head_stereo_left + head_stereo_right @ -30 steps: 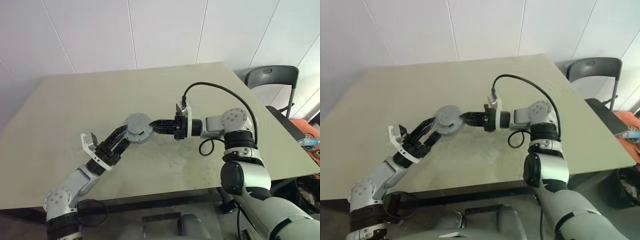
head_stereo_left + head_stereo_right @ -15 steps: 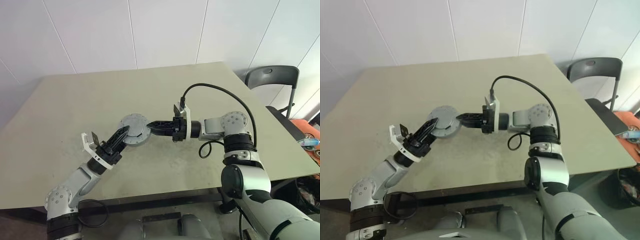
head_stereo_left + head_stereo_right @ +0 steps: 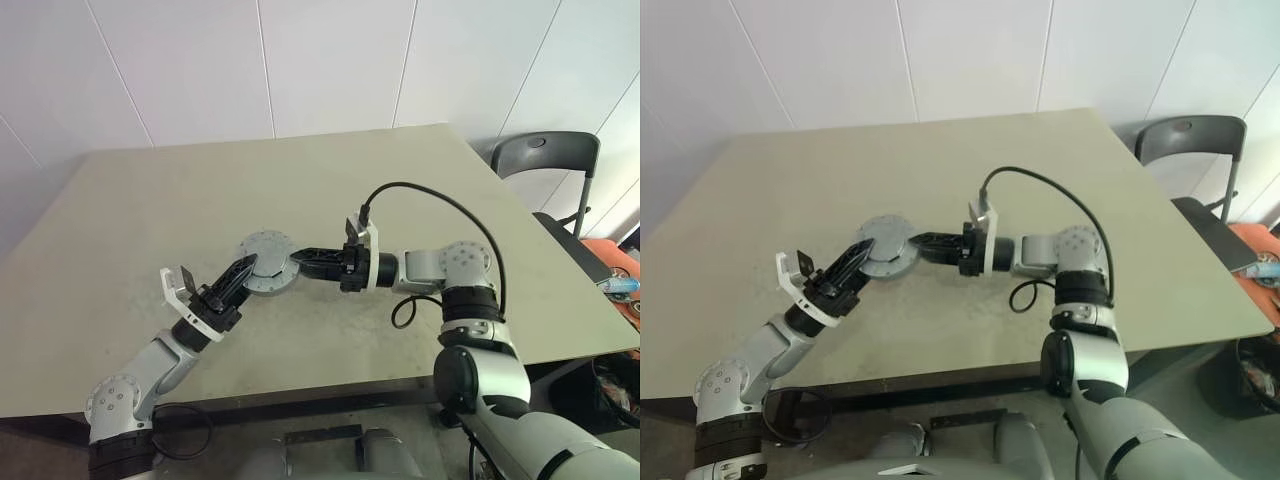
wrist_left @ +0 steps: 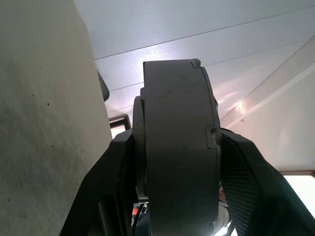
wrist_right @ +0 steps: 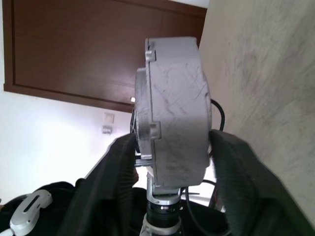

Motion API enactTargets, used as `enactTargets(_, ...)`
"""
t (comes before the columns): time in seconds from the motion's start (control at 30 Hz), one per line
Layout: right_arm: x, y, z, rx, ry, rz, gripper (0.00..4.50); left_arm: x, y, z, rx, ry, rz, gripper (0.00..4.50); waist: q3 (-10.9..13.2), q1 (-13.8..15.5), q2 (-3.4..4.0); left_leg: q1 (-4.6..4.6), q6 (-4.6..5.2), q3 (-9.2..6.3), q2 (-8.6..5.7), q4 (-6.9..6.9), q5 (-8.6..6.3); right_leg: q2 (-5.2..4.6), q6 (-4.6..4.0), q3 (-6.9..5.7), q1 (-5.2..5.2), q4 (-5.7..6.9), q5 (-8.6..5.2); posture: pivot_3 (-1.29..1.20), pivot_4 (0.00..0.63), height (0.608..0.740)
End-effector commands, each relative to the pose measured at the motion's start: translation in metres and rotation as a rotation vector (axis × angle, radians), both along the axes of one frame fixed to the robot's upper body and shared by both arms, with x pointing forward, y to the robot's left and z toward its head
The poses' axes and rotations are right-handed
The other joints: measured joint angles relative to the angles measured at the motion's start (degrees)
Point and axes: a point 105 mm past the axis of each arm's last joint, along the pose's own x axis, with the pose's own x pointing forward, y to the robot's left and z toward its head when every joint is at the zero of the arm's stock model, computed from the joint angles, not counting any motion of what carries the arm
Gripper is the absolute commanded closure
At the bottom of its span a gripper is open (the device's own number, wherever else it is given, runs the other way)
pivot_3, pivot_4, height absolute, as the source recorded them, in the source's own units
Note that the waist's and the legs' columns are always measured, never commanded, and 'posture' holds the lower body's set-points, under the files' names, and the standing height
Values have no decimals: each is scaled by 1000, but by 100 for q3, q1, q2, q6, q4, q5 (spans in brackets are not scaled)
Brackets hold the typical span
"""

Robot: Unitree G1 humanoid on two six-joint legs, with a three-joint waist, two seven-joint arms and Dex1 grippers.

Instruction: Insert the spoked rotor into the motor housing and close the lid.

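Head views: a grey round assembly [image 3: 267, 262] sits left of centre above the table [image 3: 420, 190], lid side up, so rotor and lid look fitted already. Left wrist view: the left claw [image 4: 177, 147] clamps its faces edge-on. Right wrist view: the right claw [image 5: 170, 147] brackets it; whether gripping or loosened, I cannot tell.
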Motion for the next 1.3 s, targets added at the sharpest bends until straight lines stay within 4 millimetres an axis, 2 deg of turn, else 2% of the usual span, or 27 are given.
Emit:
enactTargets(0.03,3,-4,16,41,-40,-3,1067,-6,-4,20,-18,-81,-37,2420,0,0,0,1,0,0,0,1,0,0,0,0,1,0,0,0,0,740)
enactTargets(0.13,8,-13,10,-20,-28,-32,53,-11,1,19,-10,-75,-31,2420,0,-1,0,0,0,0,0,0,0,0,-1,0,1,-2,0,0,0,740)
enactTargets(0.23,11,-23,7,-103,-67,-50,0,-14,9,21,-18,-72,3,2420,0,0,1,-1,0,0,0,-4,0,0,-1,0,-1,-7,-1,0,0,740)
enactTargets(0.33,22,-37,9,-183,-142,-110,0,-11,27,21,-15,-59,112,2420,1,-5,1,-2,-1,1,1,-7,-1,-1,-1,0,-1,-13,-1,0,0,740)
enactTargets(0.43,27,-44,11,-283,-331,-126,0,-6,46,23,-17,-46,238,2420,1,-2,1,-2,-1,3,1,-7,-1,-1,0,0,-1,-16,-1,0,0,740)
enactTargets(0.53,38,-48,21,-355,-703,-149,0,3,63,16,11,12,360,2420,0,-1,0,-2,-4,5,2,-8,-3,-2,2,0,1,-23,-2,0,0,740)
enactTargets(0.57,41,-48,29,-348,-843,-169,0,5,67,17,5,18,391,2420,0,-4,-2,-2,-8,5,2,-7,-5,-2,3,0,3,-27,-2,0,0,740)
enactTargets(0.63,40,-46,42,-272,-996,-175,0,8,77,14,5,44,461,2420,1,-3,-3,-2,-17,9,2,-5,-10,-3,9,1,7,-32,-1,0,0,740)
enactTargets(0.7,36,-44,39,-302,-1127,-103,0,11,87,8,-31,76,514,2420,2,3,-7,-2,-23,11,2,-1,-14,-4,15,3,9,-34,1,0,0,740)
enactTargets(0.87,29,-35,33,-292,-1171,-14,0,26,114,-27,-74,223,676,2420,2,49,-11,0,-25,10,2,4,-14,-3,14,4,11,-30,3,0,0,740)
enactTargets(0.97,23,-35,30,-306,-1220,29,0,33,130,-39,-120,274,768,2420,0,106,-22,1,-25,10,2,12,-14,-2,14,4,13,-28,4,0,0,740)
enactTargets(1.07,13,-36,28,-246,-1260,68,0,39,132,-48,-112,304,783,2420,-2,157,-27,1,-26,11,1,9,-15,-3,14,4,15,-33,4,0,0,740)
enactTargets(1.13,12,-41,16,-320,-1303,126,0,43,132,-54,-118,339,790,2420,-2,179,-27,0,-28,11,1,9,-16,-3,15,4,16,-33,5,0,0,740)
enactTargets(1.3,19,-46,1,-429,-1359,157,0,44,126,-54,-112,391,791,2420,-2,159,-26,10,-28,12,1,12,-16,-3,17,5,22,-28,5,0,0,740)
